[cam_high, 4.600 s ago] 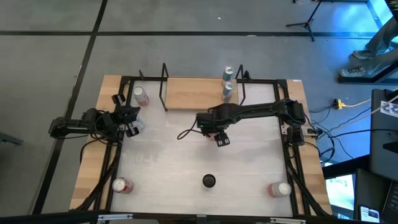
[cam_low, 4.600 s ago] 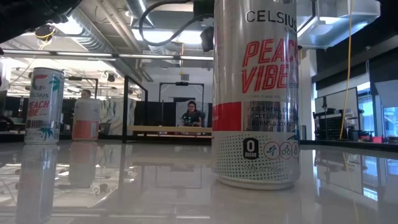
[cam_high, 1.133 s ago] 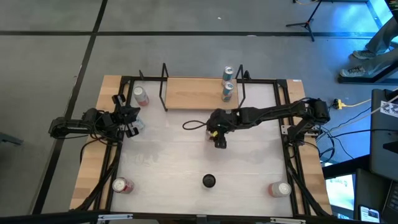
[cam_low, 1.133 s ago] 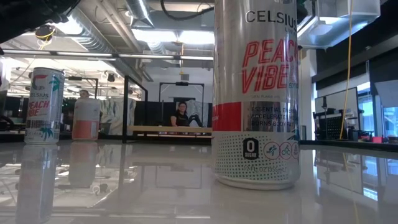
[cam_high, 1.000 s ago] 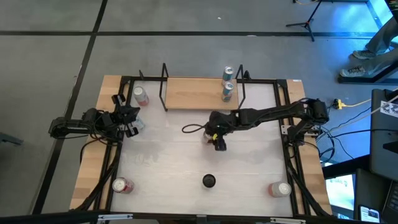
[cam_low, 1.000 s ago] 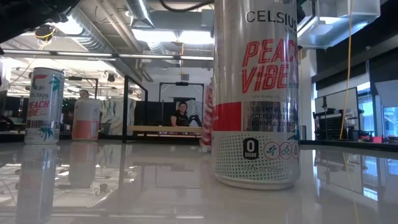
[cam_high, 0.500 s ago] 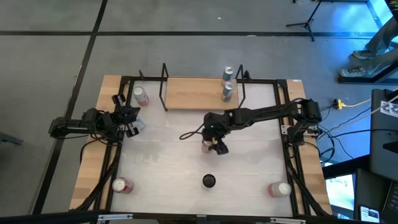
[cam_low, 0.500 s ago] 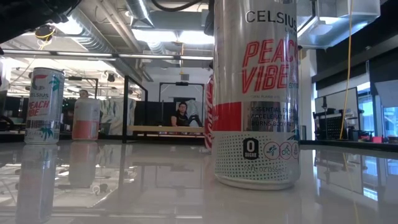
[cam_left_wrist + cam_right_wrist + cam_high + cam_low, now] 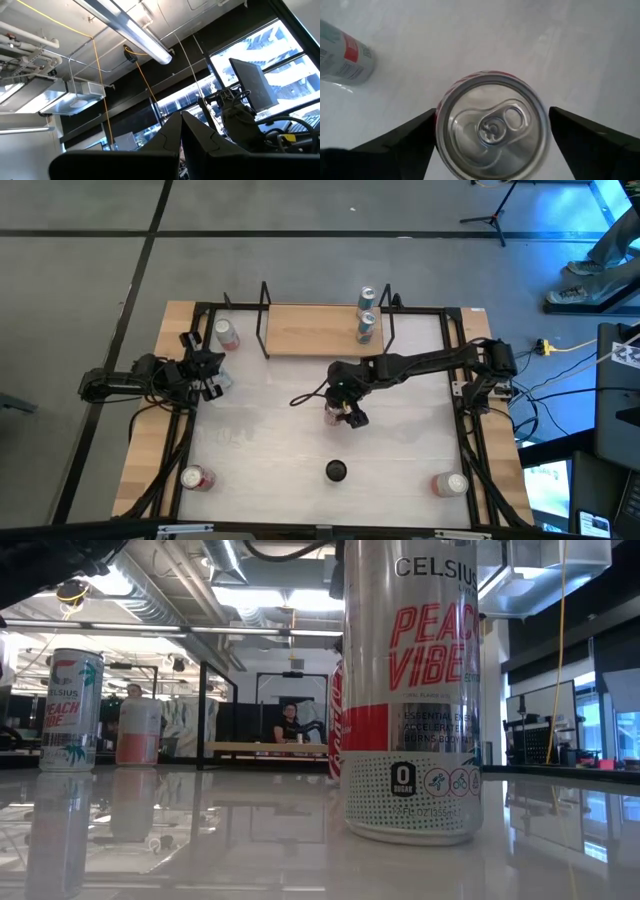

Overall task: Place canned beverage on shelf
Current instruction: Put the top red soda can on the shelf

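Our right gripper (image 9: 345, 414) holds a red can (image 9: 490, 125) between its fingers, over the middle of the tabletop (image 9: 260, 440).

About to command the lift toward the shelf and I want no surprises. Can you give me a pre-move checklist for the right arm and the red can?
1. Red can upright: ok, its top faces the wrist camera.
2. Can centred under the right gripper: ok.
3. Firm hold on the can: cannot tell.
4. Free space on the shelf: ok, bare except for two silver cans near its right end.
5. Left gripper off the path: ok, at the table's left side, jaws shut.
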Tool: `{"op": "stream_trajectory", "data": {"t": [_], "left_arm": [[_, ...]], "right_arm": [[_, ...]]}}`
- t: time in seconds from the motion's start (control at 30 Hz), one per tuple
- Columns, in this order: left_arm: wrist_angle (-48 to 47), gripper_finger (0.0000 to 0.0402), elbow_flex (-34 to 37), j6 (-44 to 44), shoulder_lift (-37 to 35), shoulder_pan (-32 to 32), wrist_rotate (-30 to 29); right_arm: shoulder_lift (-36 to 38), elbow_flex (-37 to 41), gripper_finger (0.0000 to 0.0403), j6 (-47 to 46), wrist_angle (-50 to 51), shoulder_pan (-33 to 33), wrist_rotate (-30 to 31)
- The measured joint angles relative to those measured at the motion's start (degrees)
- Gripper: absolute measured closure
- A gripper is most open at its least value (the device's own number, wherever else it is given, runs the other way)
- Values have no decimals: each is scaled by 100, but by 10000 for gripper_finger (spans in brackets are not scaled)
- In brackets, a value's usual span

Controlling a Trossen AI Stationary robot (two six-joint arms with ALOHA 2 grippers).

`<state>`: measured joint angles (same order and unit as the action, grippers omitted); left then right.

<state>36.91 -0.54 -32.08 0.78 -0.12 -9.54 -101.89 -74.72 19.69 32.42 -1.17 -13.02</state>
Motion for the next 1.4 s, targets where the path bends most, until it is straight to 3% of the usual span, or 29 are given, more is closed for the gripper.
{"op": "stream_trajectory", "data": {"t": [0.23, 0.53, 0.77, 0.87, 1.4], "left_arm": [[-2, 395, 0, 2, 0, -2, 0], [-2, 395, 0, 48, 0, -2, 0], [-2, 395, 0, 46, 0, -2, 0], [-2, 395, 0, 46, 0, 0, 0], [2, 395, 0, -24, 0, -2, -34]], "right_arm": [[7, -828, 24, -496, 930, 0, -3], [22, -1455, 24, -2162, 1810, 0, 6], [-37, -1456, 24, -3307, 1883, 0, 788], [-75, -1464, 24, -3454, 1803, 0, 1107], [-396, -1456, 24, -3428, 1631, -448, 1207]]}}
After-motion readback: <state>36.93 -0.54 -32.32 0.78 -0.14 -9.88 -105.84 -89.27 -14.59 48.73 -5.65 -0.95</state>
